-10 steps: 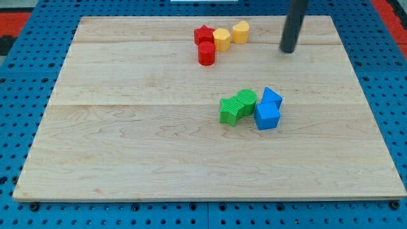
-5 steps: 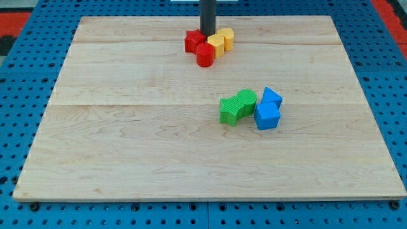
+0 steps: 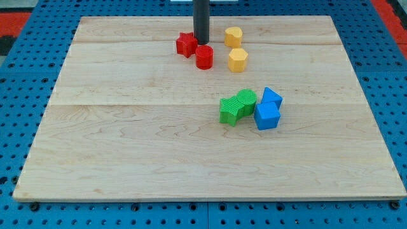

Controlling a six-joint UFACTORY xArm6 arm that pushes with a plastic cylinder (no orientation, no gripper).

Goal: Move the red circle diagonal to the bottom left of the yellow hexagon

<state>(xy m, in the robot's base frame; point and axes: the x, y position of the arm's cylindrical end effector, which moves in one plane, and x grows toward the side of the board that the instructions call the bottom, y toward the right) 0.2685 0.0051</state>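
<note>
The red circle sits near the board's top centre. My tip is just above it, touching or nearly touching its top edge. A red star-shaped block lies just to the left of the tip. The yellow hexagon lies to the right of the red circle, at about the same height. A second yellow block sits above the hexagon, apart from it.
A green star-shaped block and a green round ribbed block touch each other at the board's middle right. Two blue blocks sit right beside them. The wooden board lies on a blue pegboard.
My tip came in from the upper right to the red and yellow cluster. The two yellow blocks have been pushed right and apart; the red star and the red circle have shifted slightly.
</note>
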